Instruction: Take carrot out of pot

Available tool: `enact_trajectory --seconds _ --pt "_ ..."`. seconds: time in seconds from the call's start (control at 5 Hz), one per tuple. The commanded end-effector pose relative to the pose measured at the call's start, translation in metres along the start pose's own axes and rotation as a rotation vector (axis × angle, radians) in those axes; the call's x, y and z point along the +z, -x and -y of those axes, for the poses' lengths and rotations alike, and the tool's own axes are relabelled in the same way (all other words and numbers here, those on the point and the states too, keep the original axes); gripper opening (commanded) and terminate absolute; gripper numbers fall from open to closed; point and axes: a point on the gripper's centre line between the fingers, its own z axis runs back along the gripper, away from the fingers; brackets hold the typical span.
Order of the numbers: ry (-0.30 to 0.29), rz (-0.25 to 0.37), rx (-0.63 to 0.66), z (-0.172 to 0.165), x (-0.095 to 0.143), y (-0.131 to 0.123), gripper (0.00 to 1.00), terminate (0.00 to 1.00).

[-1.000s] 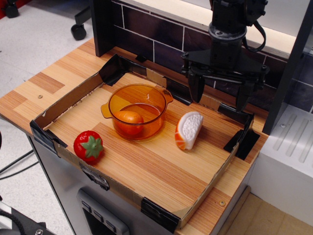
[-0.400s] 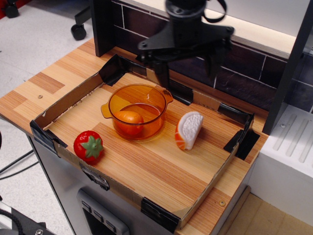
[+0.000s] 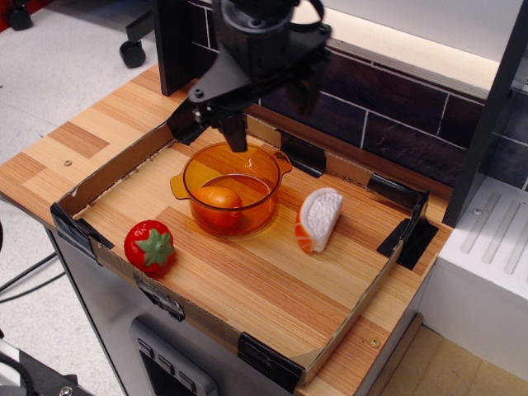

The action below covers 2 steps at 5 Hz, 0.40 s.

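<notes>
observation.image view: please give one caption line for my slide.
Open claw above the orange pot holding a carrot, strawberry nearby.

A single fixed view looks down at a steep angle from in front of and above the desk (image 3: pixel 74 140), set off toward one corner so the wooden surface runs diagonally through the frame. It faces the dark tiled back wall (image 3: pixel 388 115) and sits near enough that the cardboard tray (image 3: pixel 107 173) fills most of the middle, with its near taped corner close to the bottom edge. Grey floor and a chair castor (image 3: pixel 132 53) show at upper left, a white ribbed surface (image 3: pixel 487 247) at right. The arm enters from the top edge, its upper part cut off.
</notes>
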Motion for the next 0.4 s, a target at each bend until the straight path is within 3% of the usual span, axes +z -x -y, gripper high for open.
enact_trajectory --seconds 0.0,0.2 --pt "-0.069 0.006 0.233 -0.011 -0.015 -0.02 1.0 0.0" --pt "-0.099 0.007 0.268 -0.014 -0.033 -0.025 1.0 0.0"
